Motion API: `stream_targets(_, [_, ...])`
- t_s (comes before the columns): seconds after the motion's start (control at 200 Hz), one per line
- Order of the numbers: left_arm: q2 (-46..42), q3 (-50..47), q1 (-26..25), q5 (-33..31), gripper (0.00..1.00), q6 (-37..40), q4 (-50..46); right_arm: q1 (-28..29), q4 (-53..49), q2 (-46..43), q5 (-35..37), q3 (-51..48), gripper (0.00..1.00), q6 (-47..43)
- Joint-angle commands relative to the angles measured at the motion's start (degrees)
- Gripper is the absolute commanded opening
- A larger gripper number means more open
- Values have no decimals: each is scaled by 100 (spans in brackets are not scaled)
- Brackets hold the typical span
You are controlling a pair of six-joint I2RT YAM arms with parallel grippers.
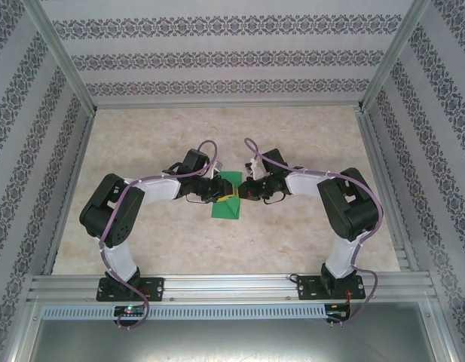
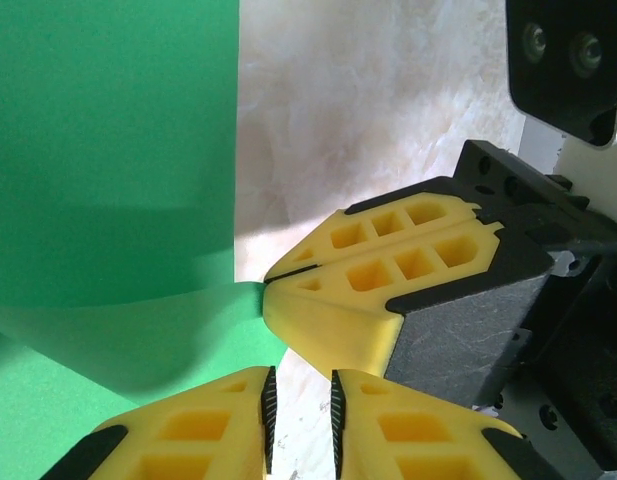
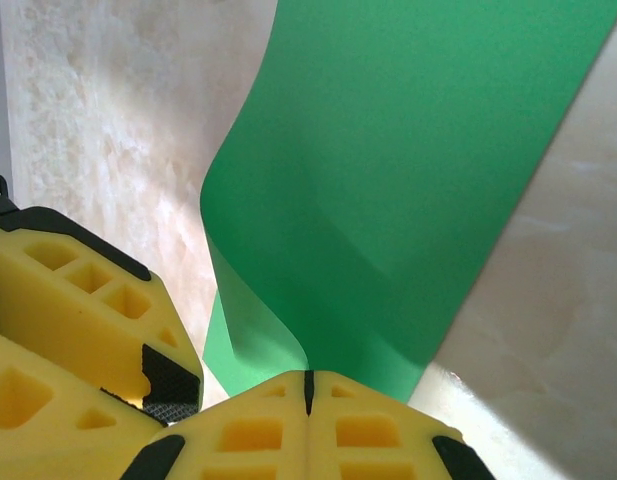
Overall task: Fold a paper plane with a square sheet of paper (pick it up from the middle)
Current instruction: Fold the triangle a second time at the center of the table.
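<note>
Pinching the green paper sheet right at its edge, the right gripper has its two yellow fingers pressed flat together with no gap showing. The paper curls up out of the seam between them. From the right wrist view, the sheet bows into a loose roll just past the fingertips. Then it flattens out and runs away over the pale marbled table.

The same grab shows from the left wrist cam. The right claw's tips meet on a bit of the green edge and the rest of the sheet spreads off to the left. One part lies flat, and another is lifted with a shadow under it.

The left gripper is a different story. Its fingers sit a narrow slit apart, ribbed black pads facing each other. Only pale table shows through the slit, so nothing looks caught in there. The paper runs just beside the finger nearer to it, but whether they're touching is hard to tell.

From overhead both arms bend inward and the two claws meet tip to tip around the middle of the table. The sheet sits under and between them, partly covered by the fingers.
</note>
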Motion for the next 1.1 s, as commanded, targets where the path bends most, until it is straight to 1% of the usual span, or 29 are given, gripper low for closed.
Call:
stream_targets(0.0, [106, 105, 48, -6, 25, 38, 89, -56, -331, 122, -156, 237, 1, -459])
stream_targets(0.32, [143, 168, -22, -256, 25, -72, -51, -117, -926, 356, -261, 731, 1, -887])
stream_targets(0.769, [424, 372, -31, -281, 17, -53, -129, -156, -1007, 619, -306, 885, 2, -914])
stream_targets(1.094, [548, 350, -31, -335, 14, -79, -139, -179, -1137, 698, -219, 982, 2, -996])
